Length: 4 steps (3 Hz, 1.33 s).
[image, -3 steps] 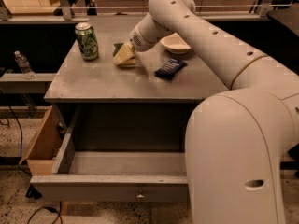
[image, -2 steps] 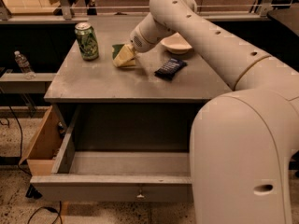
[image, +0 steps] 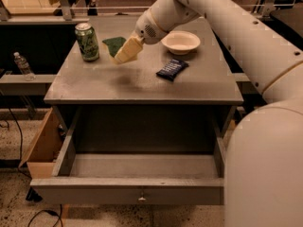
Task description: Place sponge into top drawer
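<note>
In the camera view, the gripper (image: 125, 54) hung above the table (image: 142, 86), clenched on the sponge (image: 113, 42) near the can (image: 87, 41). On the way to the open top drawer (image: 128, 191) below, the sponge might have slipped from that edgewise hold and dropped short.

You're looking at a robot test lab or workshop, by the look of it: a plain grey metal table (image: 142, 86) with its top drawer (image: 128, 190) pulled open stands on a speckled hard floor (image: 104, 217), with black cables (image: 40, 215) trailing across it. Metal rails (image: 42, 78) and frame posts (image: 61, 1) run beside and behind the table, and 1 water bottle (image: 22, 66) sits on a rail. The gripper (image: 122, 56) hangs over the tabletop's back left, clamped on the sponge (image: 113, 43)
</note>
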### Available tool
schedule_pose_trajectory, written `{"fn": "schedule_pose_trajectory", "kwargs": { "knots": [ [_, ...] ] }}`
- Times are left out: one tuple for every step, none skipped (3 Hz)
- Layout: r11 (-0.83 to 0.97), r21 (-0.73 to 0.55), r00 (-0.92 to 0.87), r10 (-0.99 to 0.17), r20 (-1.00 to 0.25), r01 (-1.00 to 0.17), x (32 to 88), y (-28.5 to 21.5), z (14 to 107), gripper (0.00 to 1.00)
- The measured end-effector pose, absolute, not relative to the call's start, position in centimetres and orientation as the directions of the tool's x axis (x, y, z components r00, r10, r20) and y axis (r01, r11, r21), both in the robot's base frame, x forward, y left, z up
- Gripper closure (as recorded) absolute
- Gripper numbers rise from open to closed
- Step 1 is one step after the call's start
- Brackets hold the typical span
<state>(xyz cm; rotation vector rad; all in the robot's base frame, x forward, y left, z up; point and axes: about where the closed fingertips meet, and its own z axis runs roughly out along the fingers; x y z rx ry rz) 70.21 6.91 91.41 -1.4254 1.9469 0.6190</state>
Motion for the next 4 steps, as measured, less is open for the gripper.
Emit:
{"fn": "schedule_pose_trajectory", "kwargs": {
  "knots": [
    [0.059, -0.035, -0.02, -0.739, -0.673, -0.998, 63.2, 6.4, 93.1, 1.0],
    [-0.06, -0.029, 0.065, -0.797, -0.601, -0.998, 56.9, 4.7, 92.9, 1.0],
    [-0.098, 0.006, 0.078, -0.831, -0.551, -0.995, 51.6, 3.6, 90.4, 1.0],
    [-0.097, 0.041, 0.062, -0.859, -0.508, -0.994, 48.5, 3.1, 86.9, 1.0]
  ]
}}
